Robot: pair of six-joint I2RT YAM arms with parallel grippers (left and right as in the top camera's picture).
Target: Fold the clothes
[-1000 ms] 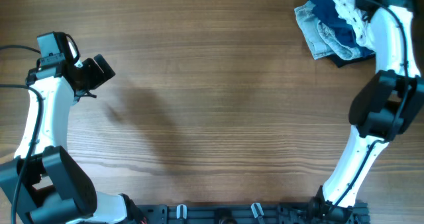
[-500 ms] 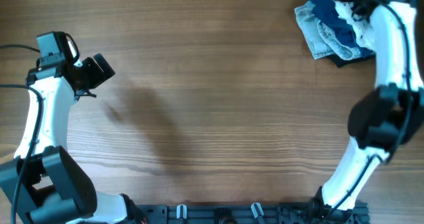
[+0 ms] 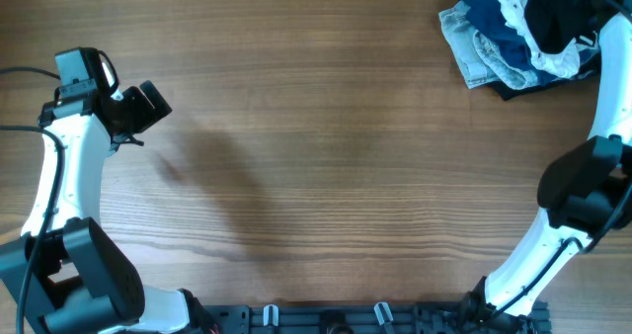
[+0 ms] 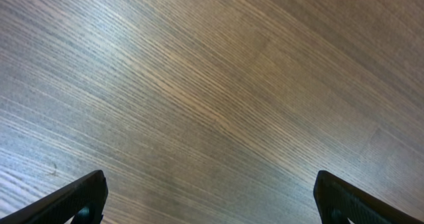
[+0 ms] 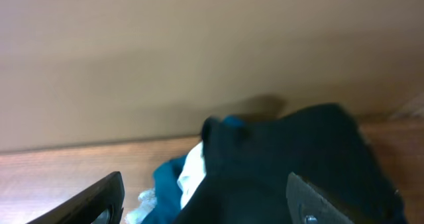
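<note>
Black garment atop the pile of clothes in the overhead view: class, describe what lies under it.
Under the plain black soft garment, a white garment, a dark blue garment, pale denim and another black garment stick out. Whatever else lies beneath is covered.

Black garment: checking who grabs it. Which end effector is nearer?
Right. The right end effector is close over the black garment; the left end effector is far across the table, over bare wood.
</note>
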